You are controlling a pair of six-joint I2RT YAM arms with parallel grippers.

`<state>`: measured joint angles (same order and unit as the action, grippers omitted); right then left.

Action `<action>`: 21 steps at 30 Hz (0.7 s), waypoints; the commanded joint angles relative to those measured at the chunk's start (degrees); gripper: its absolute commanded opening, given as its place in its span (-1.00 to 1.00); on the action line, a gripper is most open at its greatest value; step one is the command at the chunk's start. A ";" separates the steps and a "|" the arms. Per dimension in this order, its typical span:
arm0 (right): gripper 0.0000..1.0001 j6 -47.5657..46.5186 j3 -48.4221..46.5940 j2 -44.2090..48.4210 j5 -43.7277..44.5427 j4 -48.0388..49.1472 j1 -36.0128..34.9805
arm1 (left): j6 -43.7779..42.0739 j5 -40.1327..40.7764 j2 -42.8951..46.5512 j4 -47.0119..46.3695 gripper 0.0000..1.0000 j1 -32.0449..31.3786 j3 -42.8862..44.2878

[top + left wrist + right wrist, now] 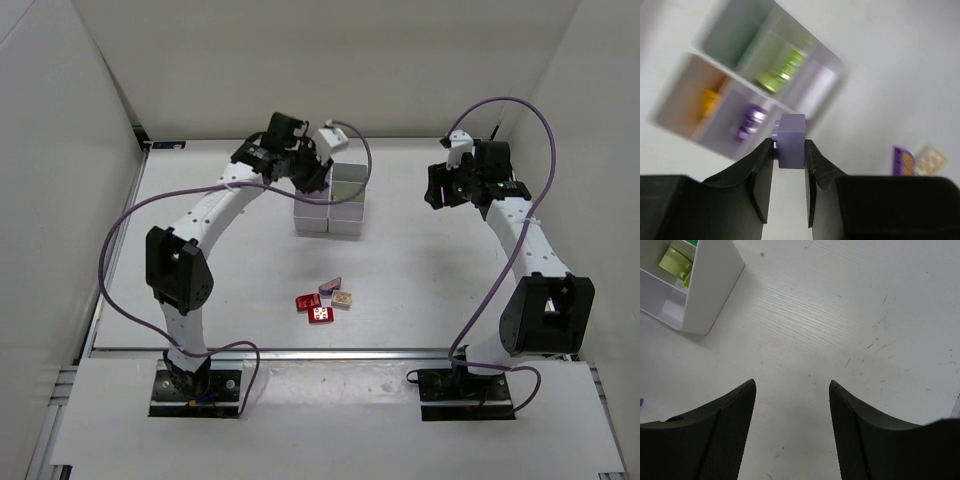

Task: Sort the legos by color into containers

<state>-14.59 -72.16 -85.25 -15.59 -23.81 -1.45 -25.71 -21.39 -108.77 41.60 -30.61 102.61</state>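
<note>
**Lilac brick held above the sorting block**

Pinched in the left gripper (789, 145): a lilac brick (791, 137), clamped by its sides between nearly closed fingers. Hangs over the 11 o'clock corner of the containers (345, 218).

Blurred in the left wrist view, in separate compartments: a lime brick (785, 70), an orange brick (710, 100) and a purple brick (752, 122).

Spread wide and gripping nothing: the right gripper (792, 384). Hovers over bare table (430, 290) at 3 o'clock of the containers, well apart from them.

Clustered at 6 o'clock of the block, well apart from it: two red bricks (314, 307), a purple wedge (330, 287) and a tan brick (342, 299), just beside one another.

Bounded by white walls (60, 150) at 9, 12 and 3 o'clock, and by a metal rail (330, 352) at 6 o'clock, just ahead of the arm bases. Widest bare surface at 3 o'clock of the block and between block and cluster; narrower at 12 o'clock, toward the back wall.

Yellowish print on the purple wedge and pale marks on the red bricks, too blurred or small to read.
</note>
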 commanded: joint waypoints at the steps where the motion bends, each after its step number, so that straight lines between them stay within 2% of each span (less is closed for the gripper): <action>1: 0.30 0.97 -2.11 -0.62 -1.28 2.28 0.31 | 2.16 5.20 -2.93 2.43 -0.45 2.31 7.15; 5: 0.31 1.05 -2.81 -0.79 -0.93 2.37 0.31 | 2.25 8.64 -6.97 2.60 -0.48 2.84 12.08; 17: 0.42 0.70 -3.69 -1.93 -0.05 2.28 0.22 | 6.20 9.52 -14.98 2.60 -0.45 3.63 17.36; 20: 0.43 0.61 -3.95 -2.20 0.04 2.28 0.31 | 6.46 9.70 -15.68 2.60 -0.38 3.89 17.54; 21: 0.43 0.53 -3.87 -2.11 0.04 2.28 0.31 | 6.64 9.87 -15.77 2.60 -0.27 3.98 17.63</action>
<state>-13.93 -73.52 -87.15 -15.53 -23.40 -1.45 -20.23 -11.92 -126.32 43.99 -26.87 117.19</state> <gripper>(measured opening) 0.715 0.380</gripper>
